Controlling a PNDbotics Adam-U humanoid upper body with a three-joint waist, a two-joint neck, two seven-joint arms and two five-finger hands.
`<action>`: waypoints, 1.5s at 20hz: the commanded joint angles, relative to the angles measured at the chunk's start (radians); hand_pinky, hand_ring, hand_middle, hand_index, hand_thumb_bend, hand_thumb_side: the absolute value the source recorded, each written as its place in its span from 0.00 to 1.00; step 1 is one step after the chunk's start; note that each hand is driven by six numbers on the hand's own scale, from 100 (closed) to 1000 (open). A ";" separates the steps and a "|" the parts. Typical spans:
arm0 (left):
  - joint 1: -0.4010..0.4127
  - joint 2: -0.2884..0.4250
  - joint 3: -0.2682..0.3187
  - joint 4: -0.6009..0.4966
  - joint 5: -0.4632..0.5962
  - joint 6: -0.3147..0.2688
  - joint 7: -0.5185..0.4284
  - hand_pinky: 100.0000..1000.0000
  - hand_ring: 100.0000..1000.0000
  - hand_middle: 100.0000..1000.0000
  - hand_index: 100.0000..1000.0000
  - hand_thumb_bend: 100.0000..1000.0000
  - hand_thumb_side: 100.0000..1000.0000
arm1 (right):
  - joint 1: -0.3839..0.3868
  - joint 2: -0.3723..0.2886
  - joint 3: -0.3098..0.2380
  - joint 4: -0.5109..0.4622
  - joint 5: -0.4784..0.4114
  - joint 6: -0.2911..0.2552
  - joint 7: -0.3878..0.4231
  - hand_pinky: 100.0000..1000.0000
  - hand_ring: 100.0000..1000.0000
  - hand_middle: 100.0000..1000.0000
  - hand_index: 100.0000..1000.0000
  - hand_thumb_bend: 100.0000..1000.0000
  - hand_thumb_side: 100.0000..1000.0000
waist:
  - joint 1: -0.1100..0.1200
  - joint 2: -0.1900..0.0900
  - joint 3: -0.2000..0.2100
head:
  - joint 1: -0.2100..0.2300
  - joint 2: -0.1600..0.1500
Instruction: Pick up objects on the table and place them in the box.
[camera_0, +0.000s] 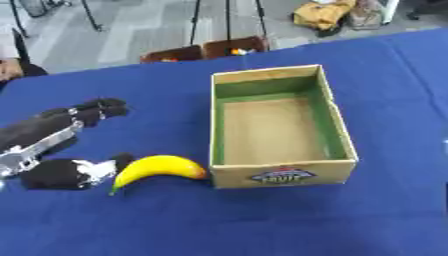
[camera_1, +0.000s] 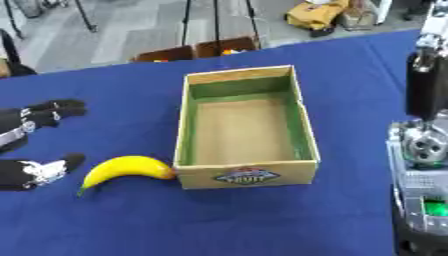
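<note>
A: Okay, biggest first. I see the table (camera_0: 262, 225) under a blue cloth filling most of both views. What's next?

B: The box (camera_0: 280, 172), cardboard with green inner walls, open on top, standing mid-table with a diamond-shaped label on its near wall. I see nothing inside it.

A: And my arms?

B: The right arm (camera_1: 427, 150) is a tall black and silver column at the right edge of the right eye view. Its hand I can't find in either view. The left hand (camera_0: 61, 145) comes in from the left, held above the cloth, fingers straight and spread, thumb apart from them, gripping nothing.

A: Banana?

B: The banana (camera_0: 157, 167) lies flat on the cloth, just left of the box's near left corner. Its blunt end touches or nearly touches the box; I can't tell which. Stem end points toward my thumb, just beside it, small gap showing.
</note>
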 joint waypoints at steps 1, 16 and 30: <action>-0.020 0.038 -0.005 0.009 0.023 0.000 -0.012 0.84 0.97 1.00 1.00 0.29 0.83 | -0.009 -0.004 0.004 -0.015 -0.012 0.000 0.002 0.73 0.85 0.60 0.88 0.00 0.92 | -0.002 -0.020 0.001 | -0.004 -0.003; -0.108 0.063 -0.143 0.128 0.044 0.008 -0.016 0.86 0.98 1.00 1.00 0.42 0.94 | -0.006 -0.002 0.010 -0.015 -0.020 -0.001 0.000 0.73 0.84 0.60 0.87 0.00 0.91 | 0.004 -0.022 -0.013 | -0.006 -0.002; -0.142 0.106 -0.166 0.178 -0.018 -0.025 -0.100 0.90 1.00 1.00 1.00 0.33 0.79 | -0.002 -0.011 0.013 -0.015 -0.026 0.003 0.002 0.74 0.85 0.59 0.88 0.00 0.91 | 0.008 -0.016 -0.011 | -0.011 0.012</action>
